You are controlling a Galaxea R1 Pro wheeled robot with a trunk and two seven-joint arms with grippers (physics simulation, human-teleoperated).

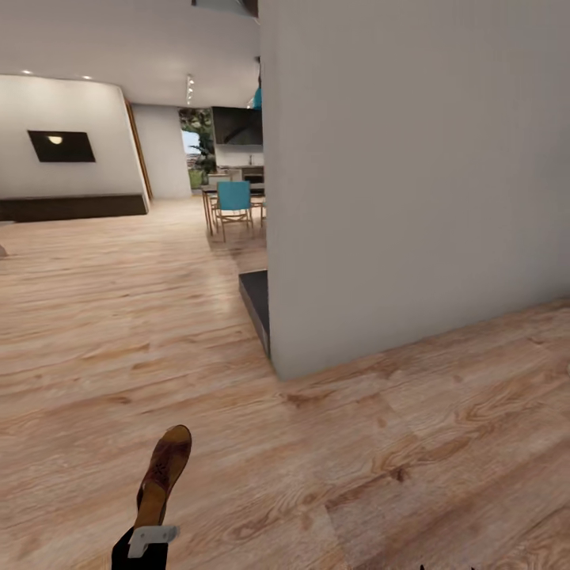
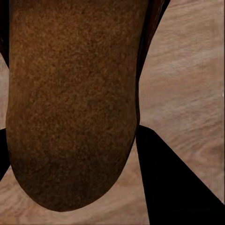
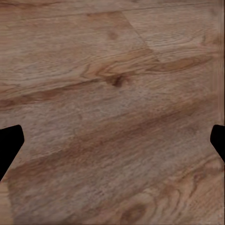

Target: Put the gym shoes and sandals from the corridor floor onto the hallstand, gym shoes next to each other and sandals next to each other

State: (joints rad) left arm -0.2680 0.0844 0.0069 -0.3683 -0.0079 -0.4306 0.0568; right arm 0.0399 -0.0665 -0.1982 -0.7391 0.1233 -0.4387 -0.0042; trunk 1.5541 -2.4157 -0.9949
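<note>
My left gripper (image 1: 150, 532) is clamped on one sandal (image 1: 162, 475), which sticks out forward and upward from the fingers, clear above the floor (image 1: 380, 459) and near the corner of the grey wall (image 1: 412, 182). In the left wrist view the sandal (image 2: 70, 103) shows a broad brown grainy face, with one dark finger (image 2: 173, 187) pressed along its edge. I judge it light and fairly stiff along its length, though the sole probably flexes a little; the leather surface looks matte, so slip should be low. The hold sits at the heel end, so the long toe end acts as a lever and may swing if I turn the wrist quickly. A grip nearer mid-length would be steadier. My right gripper (image 3: 112, 140) hangs over bare planks with its fingertips (image 3: 9, 145) wide apart and nothing between them. A teal chair (image 1: 234, 198) stands well beyond the wall corner.
</note>
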